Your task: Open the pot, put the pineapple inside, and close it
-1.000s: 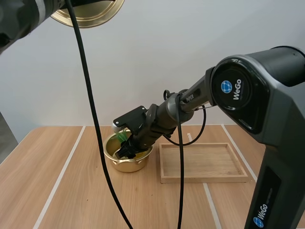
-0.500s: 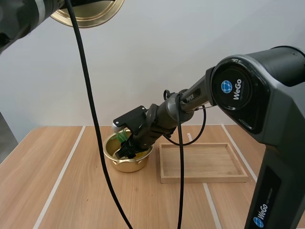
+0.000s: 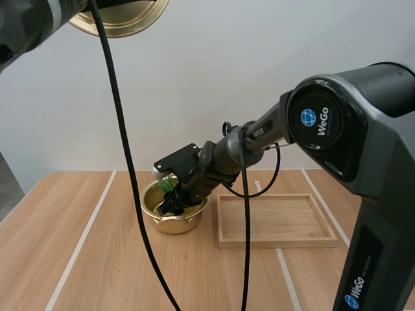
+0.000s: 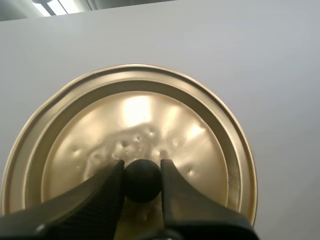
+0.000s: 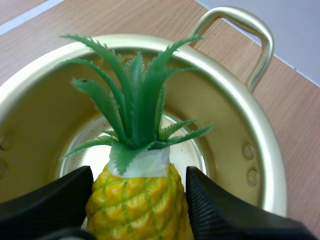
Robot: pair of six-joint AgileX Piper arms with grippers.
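The right gripper [image 5: 138,186] pinched the pineapple [image 5: 134,202] inside the pot [image 5: 252,132]. The left gripper [image 4: 142,170] clamped the lid [image 4: 150,107] by its knob [image 4: 142,182].

Across the last second I can make out no change in the high view. My right pincer [image 3: 172,203] reaches into the pot [image 3: 170,224] at the same depth and angle as before, its fingers pressed to either side of the pineapple [image 5: 136,197], neither lowered nor drawn back. The pot has not slid on the tabletop [image 3: 78,227]. My left pincer [image 4: 141,167], clamped on the knob [image 4: 142,181] of the lid [image 3: 122,19], keeps that lid raised at the same spot. For the wrist views I have no earlier moment to compare against.
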